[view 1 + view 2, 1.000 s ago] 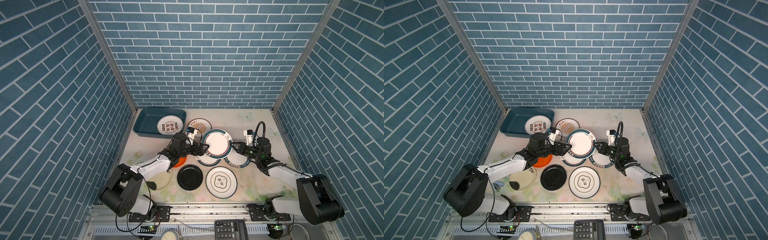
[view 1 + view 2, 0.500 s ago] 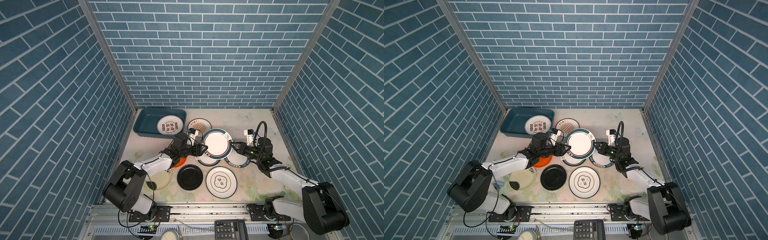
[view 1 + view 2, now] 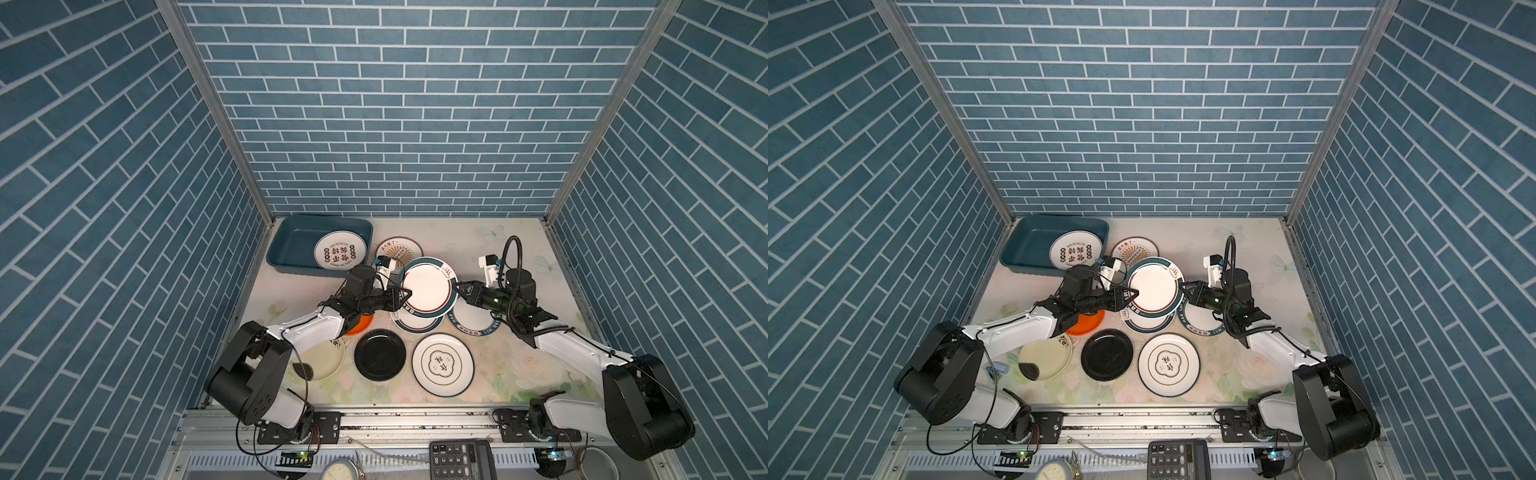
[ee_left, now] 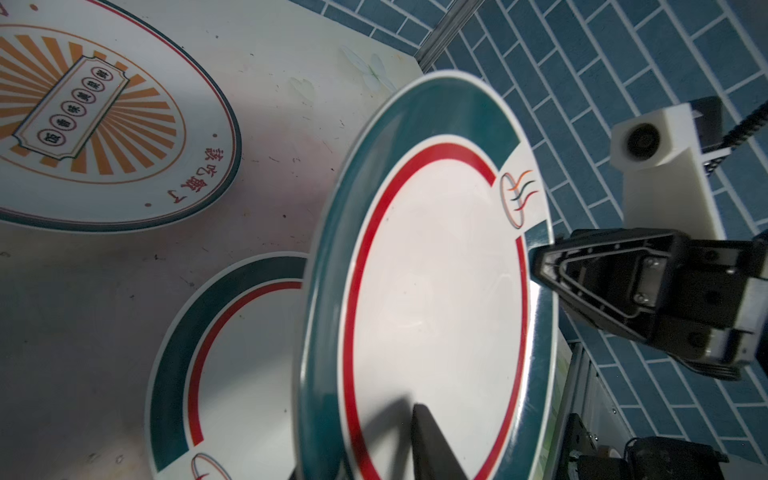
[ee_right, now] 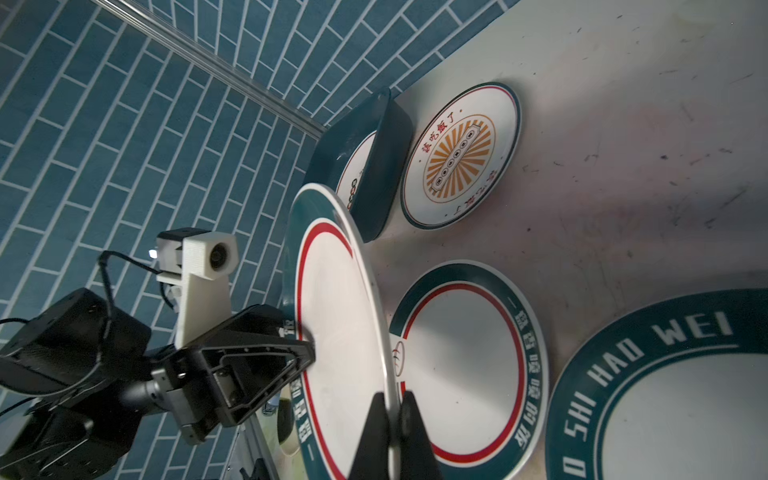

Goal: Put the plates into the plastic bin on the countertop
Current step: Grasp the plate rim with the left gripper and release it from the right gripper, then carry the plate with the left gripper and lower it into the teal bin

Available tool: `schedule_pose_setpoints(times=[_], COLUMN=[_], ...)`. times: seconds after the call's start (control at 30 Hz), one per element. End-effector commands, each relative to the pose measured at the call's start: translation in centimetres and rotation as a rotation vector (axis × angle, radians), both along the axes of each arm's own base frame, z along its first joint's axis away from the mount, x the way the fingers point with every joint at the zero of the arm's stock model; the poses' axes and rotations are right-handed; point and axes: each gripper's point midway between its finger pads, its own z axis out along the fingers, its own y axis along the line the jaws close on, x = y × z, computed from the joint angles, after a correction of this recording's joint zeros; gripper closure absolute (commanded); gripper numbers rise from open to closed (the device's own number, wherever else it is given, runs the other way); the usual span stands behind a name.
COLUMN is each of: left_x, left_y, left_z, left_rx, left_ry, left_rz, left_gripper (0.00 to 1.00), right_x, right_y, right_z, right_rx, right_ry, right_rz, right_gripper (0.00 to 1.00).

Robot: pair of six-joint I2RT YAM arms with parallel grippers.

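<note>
- While the right pincer [image 3: 459, 288] is clenched on the rim of the lifted plate [image 3: 428, 286], that plate hangs tilted in the air, over the middle of the counter [image 3: 465, 237].
- The right wrist view shows its two fingers [image 5: 374, 436] pinching the rim from both sides.
- The left pincer [image 3: 405, 295] is at the other side of the same plate, with its jaws on either side of the rim.
- In the left wrist view one finger [image 4: 430, 449] lies over the plate's white face, and the other is hidden under the plate. I cannot tell if this pincer is squeezing yet.
- The plastic bin [image 3: 291, 245] sits in the back left corner of the counter.
- The lettered plate [image 3: 340, 254] lies inside the bin, at its right end.
- The sunburst plate [image 3: 399, 249] lies flat on the counter, just beside the bin.
- Right under the lifted plate, the second teal plate [image 3: 415, 323] lies flat on the counter.
- The big-letter plate [image 3: 473, 323] is next to it, partly under the right arm.
- Near the front lie the orange plate [image 3: 362, 326], the cream plate [image 3: 322, 360], the black plate [image 3: 379, 354] and the cloud plate [image 3: 442, 363].
- The orange plate is partly hidden under the left arm.
</note>
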Motion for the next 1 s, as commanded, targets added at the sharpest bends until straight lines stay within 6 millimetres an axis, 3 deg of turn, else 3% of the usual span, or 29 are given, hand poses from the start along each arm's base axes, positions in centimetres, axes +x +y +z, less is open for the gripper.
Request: schedule_pose_setpoints(times=[0.0,0.07,0.1,0.33,0.47,0.67,0.97], left_x=[0.2,0.3,0.5,1.8,2.8,5.1,7.4], left_y=[0.0,0.0,0.2,0.6,1.5,4.6,10.8], left_z=[0.3,0.5,0.6,2.4,2.7,3.4,3.9], left_rx=[0.013,0.010,0.004,-0.066,-0.034,0.001,0.152], left_ry=[-0.016,-0.017,-0.014,-0.039,-0.046,-0.042,-0.049], left_rz=[0.013,0.022,0.042,0.118,0.160,0.294,0.549], left_gripper=[0.76,0.98,1.00,1.00,1.00,1.00,1.00], right_x=[0.2,0.6,0.9,2.6,3.4,4.2,5.6], right_y=[1.9,2.0,1.9,2.0,1.6,1.2,0.8], right_z=[3.0,2.9,2.8,2.5,2.9,3.3,2.9], right_rx=[0.050,0.043,0.030,-0.065,-0.105,-0.160,-0.266], right_ry=[-0.069,-0.061,-0.054,-0.017,-0.036,-0.061,-0.090], right_rz=[0.062,0.055,0.046,0.029,-0.001,-0.017,-0.026], right_gripper=[1.00,1.00,1.00,0.52,0.35,0.32,0.32])
